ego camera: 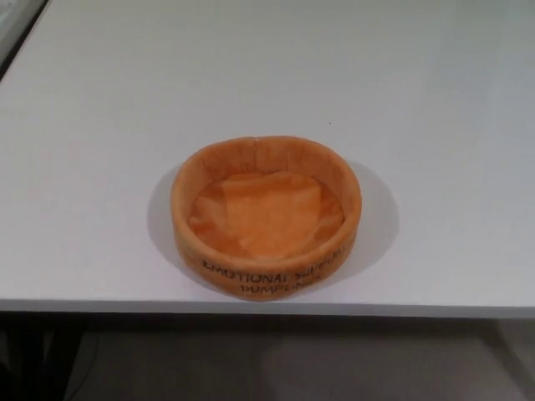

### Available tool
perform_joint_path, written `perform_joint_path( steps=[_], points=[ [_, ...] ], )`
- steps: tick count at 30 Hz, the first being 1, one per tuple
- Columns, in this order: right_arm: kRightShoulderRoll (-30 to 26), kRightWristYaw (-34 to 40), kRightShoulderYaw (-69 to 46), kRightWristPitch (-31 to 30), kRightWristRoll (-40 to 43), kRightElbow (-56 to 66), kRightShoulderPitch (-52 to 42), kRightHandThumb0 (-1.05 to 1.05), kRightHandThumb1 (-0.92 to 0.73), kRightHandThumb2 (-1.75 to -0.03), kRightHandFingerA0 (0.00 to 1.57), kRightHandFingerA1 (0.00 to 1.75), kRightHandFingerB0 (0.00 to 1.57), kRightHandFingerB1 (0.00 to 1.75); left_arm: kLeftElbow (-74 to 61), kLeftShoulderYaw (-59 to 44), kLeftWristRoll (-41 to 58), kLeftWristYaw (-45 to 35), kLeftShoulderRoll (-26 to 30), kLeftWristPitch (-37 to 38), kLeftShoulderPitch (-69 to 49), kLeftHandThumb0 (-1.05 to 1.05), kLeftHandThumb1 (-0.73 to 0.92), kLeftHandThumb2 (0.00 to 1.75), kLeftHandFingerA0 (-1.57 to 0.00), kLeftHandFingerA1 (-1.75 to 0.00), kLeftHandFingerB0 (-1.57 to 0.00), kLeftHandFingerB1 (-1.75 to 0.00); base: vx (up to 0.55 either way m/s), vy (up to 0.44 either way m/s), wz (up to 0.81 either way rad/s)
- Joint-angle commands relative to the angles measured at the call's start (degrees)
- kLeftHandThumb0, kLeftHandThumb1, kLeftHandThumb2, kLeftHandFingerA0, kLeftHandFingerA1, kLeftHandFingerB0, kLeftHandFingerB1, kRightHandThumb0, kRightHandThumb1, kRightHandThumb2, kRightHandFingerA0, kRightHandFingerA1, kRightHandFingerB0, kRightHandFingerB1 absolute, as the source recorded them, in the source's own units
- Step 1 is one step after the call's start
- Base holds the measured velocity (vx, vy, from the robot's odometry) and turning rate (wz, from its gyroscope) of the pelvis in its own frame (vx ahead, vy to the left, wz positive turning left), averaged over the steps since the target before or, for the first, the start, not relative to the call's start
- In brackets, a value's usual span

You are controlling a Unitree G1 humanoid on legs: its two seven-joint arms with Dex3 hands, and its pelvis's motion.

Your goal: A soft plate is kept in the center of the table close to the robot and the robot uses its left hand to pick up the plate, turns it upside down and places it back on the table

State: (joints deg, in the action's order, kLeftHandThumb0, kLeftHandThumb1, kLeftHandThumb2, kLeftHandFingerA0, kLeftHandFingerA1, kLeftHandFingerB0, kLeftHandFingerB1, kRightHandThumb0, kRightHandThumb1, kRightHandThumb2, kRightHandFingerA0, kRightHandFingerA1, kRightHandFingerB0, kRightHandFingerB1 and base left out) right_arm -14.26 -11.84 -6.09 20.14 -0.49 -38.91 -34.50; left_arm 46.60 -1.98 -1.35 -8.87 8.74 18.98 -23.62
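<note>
White table (435, 100) filling your view. Orange soft plate (266, 215) sitting upright, opening facing up, near table's near edge, centre. Round, no long axis. Neither hand showing, so finger state unknowable; your left hand needs approaching from left.

White table (267, 75); floor below, apparently dim.

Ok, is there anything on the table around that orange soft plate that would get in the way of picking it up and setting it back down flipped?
Nothing visible. The orange plate sits open side up, alone on the white table near its front edge, with bare surface all around it. Neither robot hand is in view, so the left hand's path cannot be checked.
</note>
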Motion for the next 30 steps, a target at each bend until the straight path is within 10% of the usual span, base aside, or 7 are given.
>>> perform_joint_path(
  steps=[1, 30],
  points=[
    [-5.0, -12.1, -4.5, 27.6, 9.7, 5.6, -7.2, -0.67, -0.87, -0.67, 0.25, 0.36, 0.23, 0.29, -2.7, -2.8, 6.3, -7.8, 0.6, 24.7, -4.4, -0.9, 0.92, 0.7, -0.22, -0.44, -0.23, -0.31, 0.0, 0.0, 0.0],
    [-3.7, -17.0, -6.0, 32.2, 10.9, -1.1, -5.0, -0.63, -0.86, -0.66, 0.25, 0.35, 0.22, 0.3, -6.8, -8.8, -0.2, 2.1, 2.9, 35.4, -4.6, -0.82, 0.92, 0.7, -0.24, -0.36, -0.22, -0.3, 0.0, 0.0, 0.0]
  ],
)
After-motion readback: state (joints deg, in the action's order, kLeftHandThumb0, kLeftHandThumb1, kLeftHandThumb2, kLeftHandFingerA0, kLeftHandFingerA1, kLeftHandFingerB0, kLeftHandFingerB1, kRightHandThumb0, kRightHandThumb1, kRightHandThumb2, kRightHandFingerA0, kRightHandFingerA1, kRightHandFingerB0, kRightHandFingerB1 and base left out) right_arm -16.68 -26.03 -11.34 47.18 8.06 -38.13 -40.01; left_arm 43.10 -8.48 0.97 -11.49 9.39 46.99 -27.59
